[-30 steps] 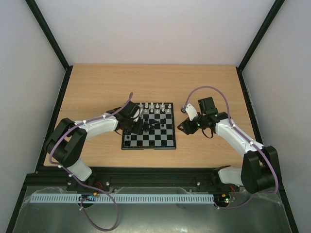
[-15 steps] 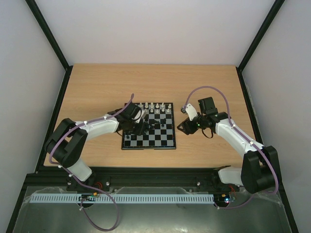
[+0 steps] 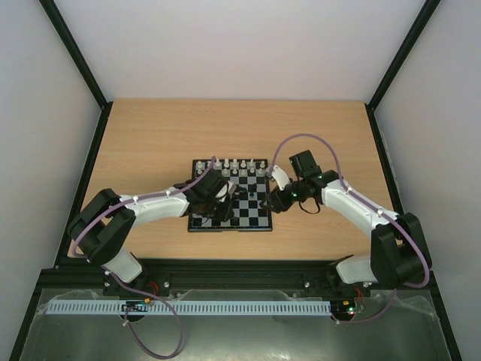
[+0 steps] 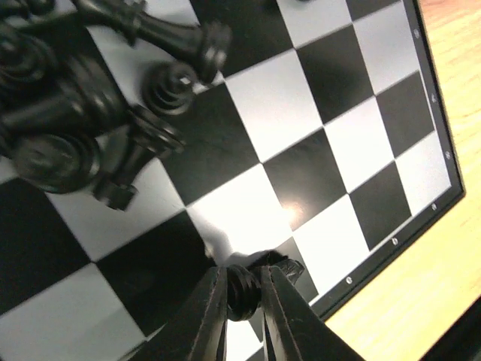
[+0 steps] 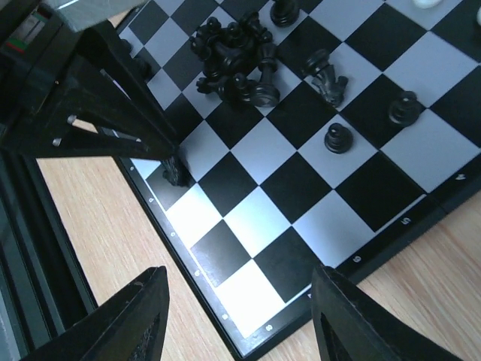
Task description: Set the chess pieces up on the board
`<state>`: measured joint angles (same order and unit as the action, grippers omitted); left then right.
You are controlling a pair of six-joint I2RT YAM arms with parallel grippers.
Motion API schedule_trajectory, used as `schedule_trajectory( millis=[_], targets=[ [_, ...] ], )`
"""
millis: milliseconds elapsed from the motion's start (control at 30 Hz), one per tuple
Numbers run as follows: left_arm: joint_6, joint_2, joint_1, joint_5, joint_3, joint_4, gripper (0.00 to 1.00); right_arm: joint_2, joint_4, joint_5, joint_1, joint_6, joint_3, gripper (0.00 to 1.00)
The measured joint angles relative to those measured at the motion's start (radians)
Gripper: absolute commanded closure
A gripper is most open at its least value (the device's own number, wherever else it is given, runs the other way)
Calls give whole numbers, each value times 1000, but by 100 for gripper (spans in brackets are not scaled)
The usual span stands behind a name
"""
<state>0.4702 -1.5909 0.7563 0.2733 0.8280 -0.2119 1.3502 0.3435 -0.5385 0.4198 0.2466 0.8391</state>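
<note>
The board [image 3: 244,218] lies on the wooden worktop [image 3: 150,143] between the two arms, with a line of white pieces [image 3: 237,165] along its far row. The left fingers [image 4: 218,308] are pressed together on a small black piece [image 4: 242,289] and clamp its rounded top. They hold it over a dark square close to the board's border, about midway along one side; whether its base touches the square I cannot tell. Further in on the board lies a heap of black pieces [image 4: 75,113] — several on their sides and touching one another. The right fingers [image 5: 143,316] stand wide apart with nothing between them, hanging above a corner of the board where its border meets the worktop. In the right wrist view the left fingers come down at the board's outermost column, with the heap just beyond them. To the side of the heap two black pawns [image 5: 338,138] stand upright on separate squares, apart from each other — and one tipped black piece [image 5: 328,77] lies between them and the heap.
</note>
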Motion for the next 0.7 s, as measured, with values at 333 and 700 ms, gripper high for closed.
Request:
schedule_trajectory(
  millis=[333, 700],
  targets=[
    [37, 39, 42, -16, -11, -26, 64, 3, 0, 25, 21, -7, -2, 45],
    [-117, 78, 71, -79, 9, -11, 57, -89, -1, 58, 20, -8, -20, 44]
  ],
)
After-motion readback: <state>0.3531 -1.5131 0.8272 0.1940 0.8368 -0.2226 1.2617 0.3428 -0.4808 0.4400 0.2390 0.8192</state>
